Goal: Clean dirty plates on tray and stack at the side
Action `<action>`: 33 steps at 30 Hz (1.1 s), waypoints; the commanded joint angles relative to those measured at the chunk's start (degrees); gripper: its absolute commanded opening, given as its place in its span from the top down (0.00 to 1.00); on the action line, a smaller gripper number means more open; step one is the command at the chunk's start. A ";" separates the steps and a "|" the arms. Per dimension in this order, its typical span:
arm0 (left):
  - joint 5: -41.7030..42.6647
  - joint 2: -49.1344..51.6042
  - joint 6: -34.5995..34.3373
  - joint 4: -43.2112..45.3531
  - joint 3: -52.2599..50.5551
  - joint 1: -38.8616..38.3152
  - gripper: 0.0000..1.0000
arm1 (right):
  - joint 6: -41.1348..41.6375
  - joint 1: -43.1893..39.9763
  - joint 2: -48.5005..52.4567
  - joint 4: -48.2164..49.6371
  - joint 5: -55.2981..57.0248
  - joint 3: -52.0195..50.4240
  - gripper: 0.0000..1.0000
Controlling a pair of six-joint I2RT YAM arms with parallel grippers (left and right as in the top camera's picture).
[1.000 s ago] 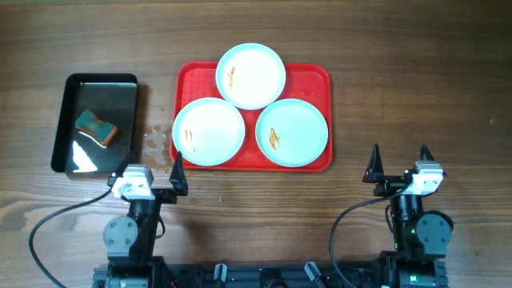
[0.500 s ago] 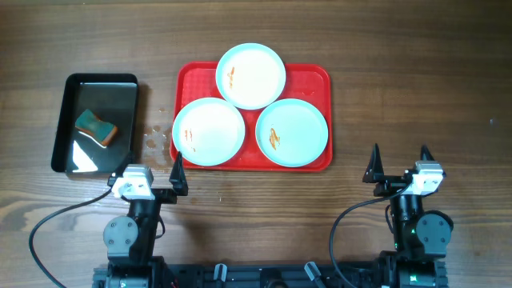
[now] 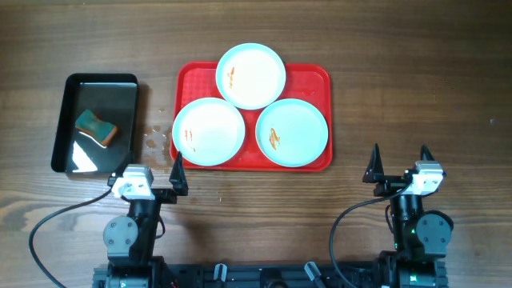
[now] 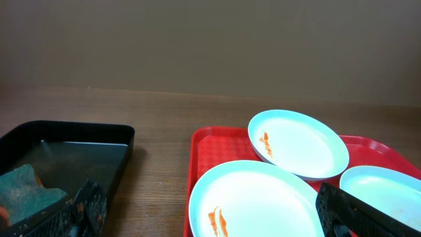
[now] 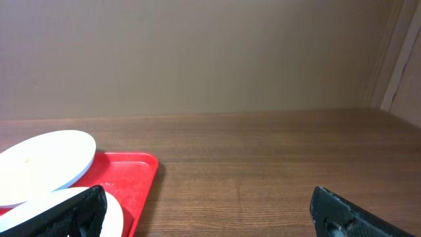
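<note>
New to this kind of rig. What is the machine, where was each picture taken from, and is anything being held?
Two robot arms stand at one edge of a wooden table. One picture looks straight down from above; the other two come from a camera on each wrist, dark fingers showing in the bottom corners. The left gripper and right gripper are open, holding nothing. A large red plastic tray carries three round pale plates, each smeared orange. Beside it, a glossy black rectangular tray holds a green-and-orange sponge.
</note>
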 commanded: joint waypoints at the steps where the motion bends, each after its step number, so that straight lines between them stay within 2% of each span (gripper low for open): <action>1: -0.35 -0.63 -0.55 -0.35 -0.26 0.42 0.00 | -0.98 -0.39 -0.31 0.11 0.37 -0.11 0.00; 25: -0.35 -0.63 -0.55 -0.35 -0.28 0.42 0.00 | -0.98 -0.39 -0.31 0.11 0.37 -0.11 0.00; 26: 0.31 -0.63 -0.63 2.38 -0.26 0.39 0.00 | -0.98 -0.39 -0.31 0.11 0.37 -0.11 0.00; 27: 7.26 -0.63 -5.79 4.17 -0.26 0.39 0.00 | -0.98 -0.39 -0.31 0.11 0.37 -0.11 0.00; 28: 19.93 -0.61 -13.27 4.66 -0.26 0.42 0.00 | -1.01 -0.39 -0.31 0.11 0.37 -0.11 0.00; 30: 37.46 -0.61 -21.46 6.99 -0.26 0.42 0.00 | -1.01 -0.39 -0.31 0.11 0.37 -0.11 0.00; 32: 38.66 -0.63 -21.57 10.12 -0.28 0.42 0.00 | -0.98 -0.39 -0.31 0.11 0.37 -0.11 0.00; 33: 37.88 -0.61 -21.55 18.16 -0.26 0.42 0.00 | -0.98 -0.39 -0.31 0.11 0.37 -0.11 0.00</action>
